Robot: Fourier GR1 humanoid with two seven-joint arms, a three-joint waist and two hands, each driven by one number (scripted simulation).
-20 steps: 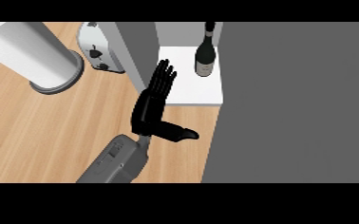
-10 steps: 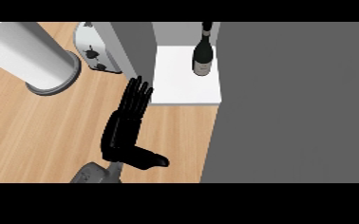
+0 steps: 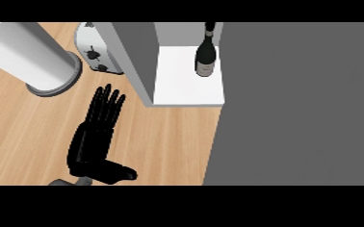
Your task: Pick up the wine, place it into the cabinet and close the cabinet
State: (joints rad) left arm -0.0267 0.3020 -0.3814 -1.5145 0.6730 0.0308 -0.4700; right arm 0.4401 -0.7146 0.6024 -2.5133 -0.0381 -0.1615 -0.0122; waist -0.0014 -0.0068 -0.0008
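Starting w/ edges: the wooden counter fills the lower left of the head view. It is bounded at right by a big flat grey panel, whose edge slants from the top of the scene down to the bottom (whether that is the cabinet's door I can't tell). A grey cabinet wall stands left of the white shelf, so the shelf opening sits btwn that wall and the panel. Open counter lies below the shelf's front edge and to the right of the left hand, btwn it and the panel. Upper left is more crowded. A pale grey cylinder stands there on a round base, and near it a white toaster-like appliance sits against the cabinet wall.

The wine is on the shelf, toward its right rear, near the panel's edge. Its long axis runs approx up-down in the view, neck toward the top edge, wider body toward the shelf's front; it looks to be standing on its base. Dark, nearly black glass, slim neck, pale label on the lower body.

Left hand lies over the counter, well apart from the wine, fingertips near the cylinder's base and below the appliance. Its fingers are straight and released, pointing up the view w/ a slight lean right; the thumb juts right near the bottom. It holds nothing.
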